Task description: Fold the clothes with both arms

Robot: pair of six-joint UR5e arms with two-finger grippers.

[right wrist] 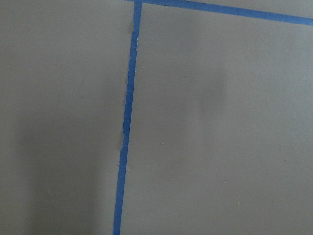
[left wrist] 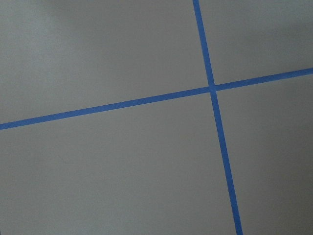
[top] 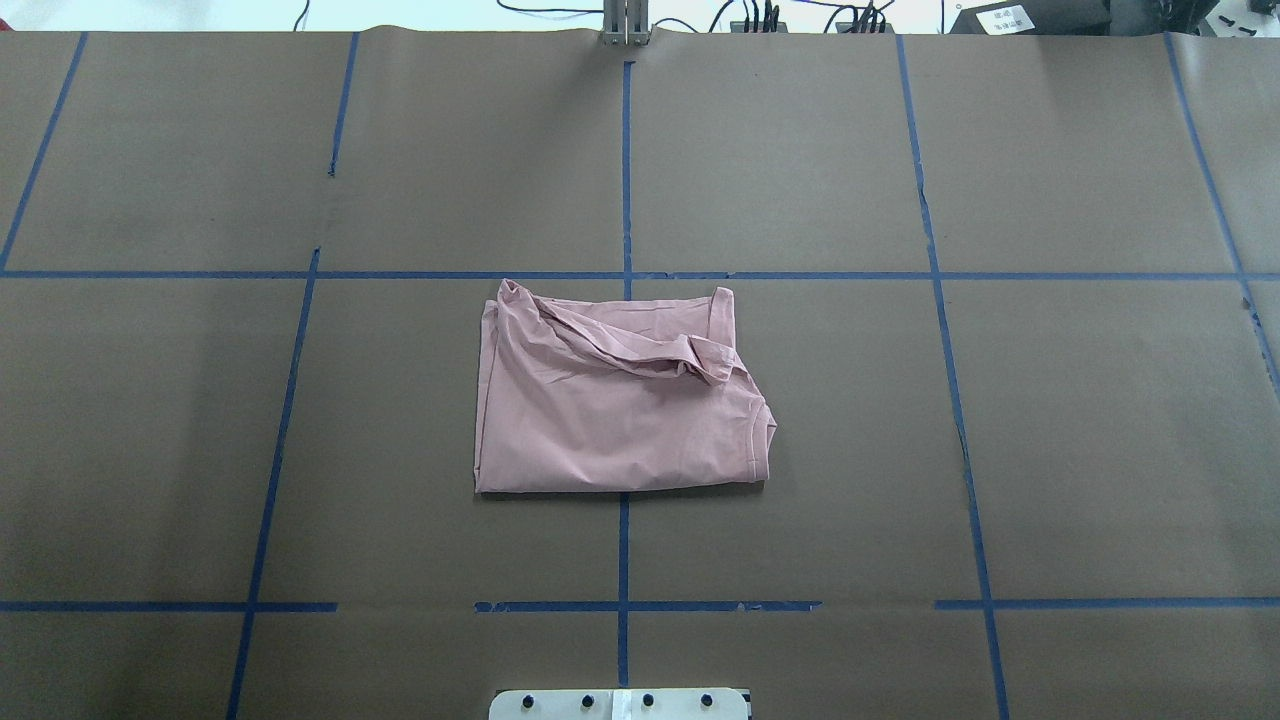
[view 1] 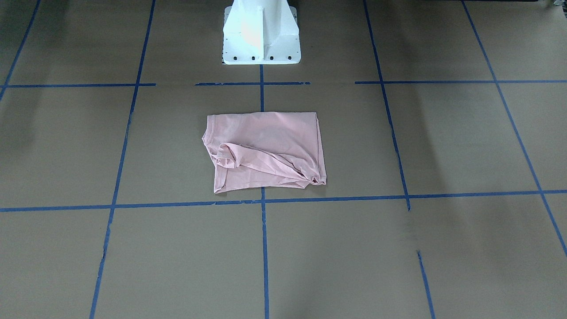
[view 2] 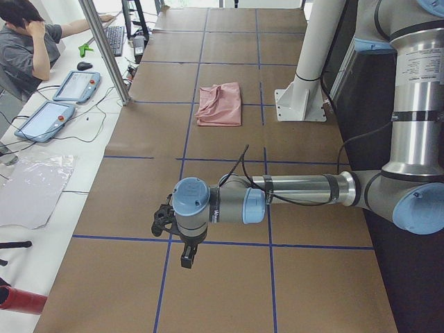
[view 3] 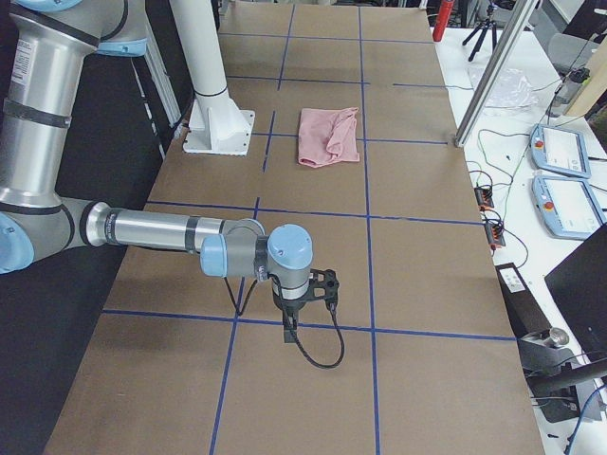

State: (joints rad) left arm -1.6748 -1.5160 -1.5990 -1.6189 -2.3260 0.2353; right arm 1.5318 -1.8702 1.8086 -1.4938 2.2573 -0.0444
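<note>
T-shirt (top: 610,410), folded but rumpled toward the table (top: 900,450)'s far edge, should be smoothed flat; whether left pincer (view 2: 186,261) and right pincer (view 3: 287,334) are open cannot be told.

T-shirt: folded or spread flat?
Folded, though untidy. The T-shirt lies as a compact rectangle with layered edges; a bunched, wrinkled flap crosses its far side. No print shows.

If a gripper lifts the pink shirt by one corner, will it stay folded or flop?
Probably floppy: the shirt lies in soft wrinkles. Its bunched top layer would likely slide open. It looks thin, so probably light.
</note>
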